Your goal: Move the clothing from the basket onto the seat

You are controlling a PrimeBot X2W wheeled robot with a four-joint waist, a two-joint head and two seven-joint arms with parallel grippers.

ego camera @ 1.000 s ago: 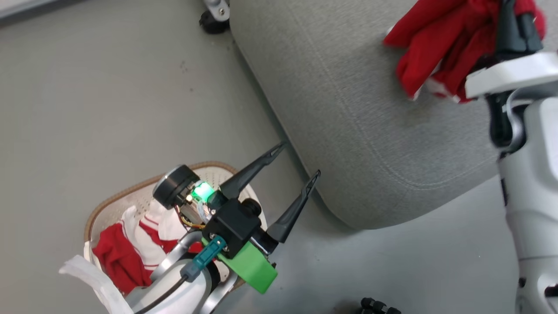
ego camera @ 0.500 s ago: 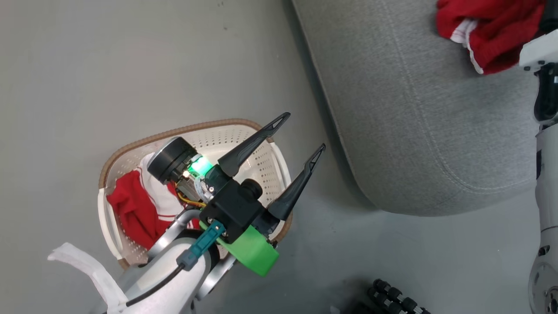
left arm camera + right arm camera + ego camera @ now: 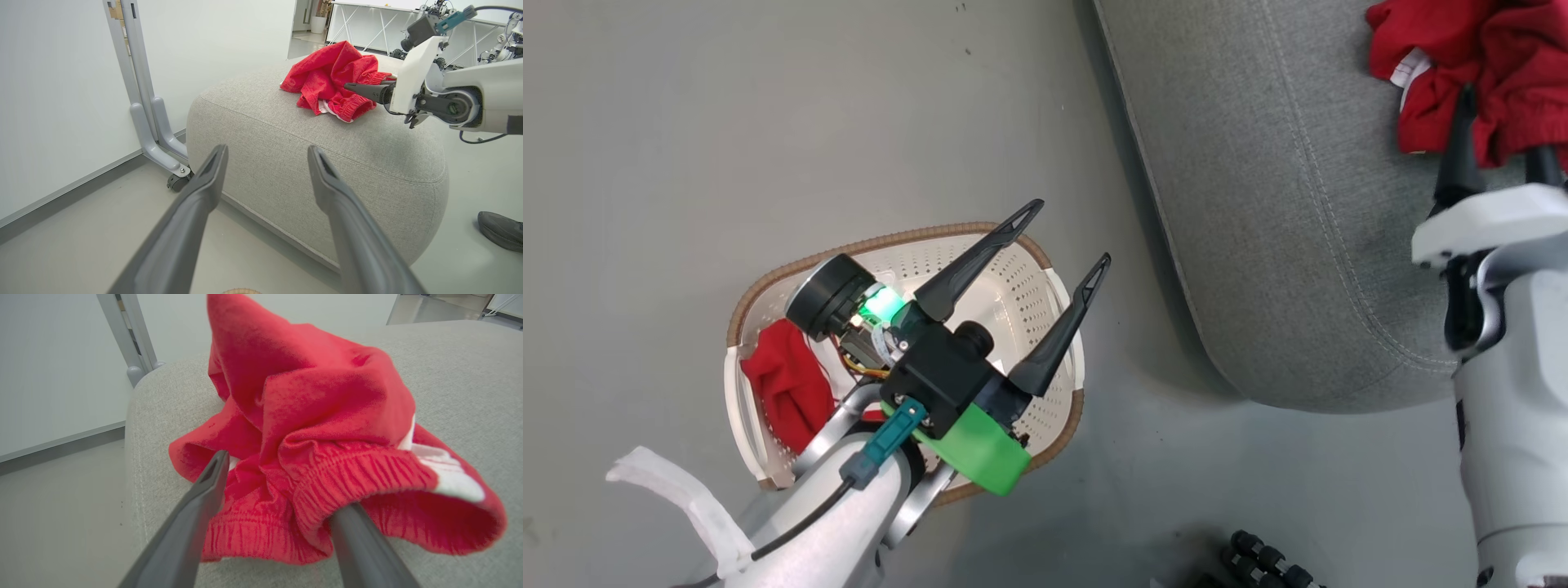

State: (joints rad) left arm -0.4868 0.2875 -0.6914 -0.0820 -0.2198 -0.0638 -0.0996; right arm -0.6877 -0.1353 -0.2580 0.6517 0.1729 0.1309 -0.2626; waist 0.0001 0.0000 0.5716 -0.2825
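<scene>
**Stock on hand: two garments, one basket, one seat, two grippers**

Clothing: 2 pieces.
- piece one [image 3: 1486, 49] [image 3: 331, 77] [image 3: 310, 396]: red with white trim and a ribbed waistband. It lies crumpled on top of the seat.
- piece two [image 3: 784, 384]: red, bunched against the wall at one end of the basket. It is partly hidden behind the left arm.

Containers: 1.
- basket [image 3: 890, 237]: cream, perforated, with a brown woven-look rim. It stands on the grey floor [image 3: 727, 122] near the seat, with a strip of floor between them.

Furniture: 1.
- seat [image 3: 1282, 204] [image 3: 286, 134] [image 3: 470, 367]: light-grey fabric with rounded edges and a stitched seam.

Grippers: 2.
- left gripper [image 3: 1068, 233] [image 3: 267, 150]: fingers spread wide with nothing between them. It hangs over the basket, with its fingers pointing toward the seat.
- right gripper [image 3: 1503, 131] [image 3: 355, 86] [image 3: 282, 486]: released, with its fingers standing apart at piece one. One finger lies against the cloth, and the tip of the other is tucked under the waistband fold. Cloth sits between the fingers unpinched.

Sundries: 3.
- grey stand [image 3: 155, 122]: on a castor, beside the seat.
- dark shoe [image 3: 500, 234]: on the floor.
- black ribbed object [image 3: 1262, 563]: at the head view's bottom edge — I cannot tell what it is.
</scene>
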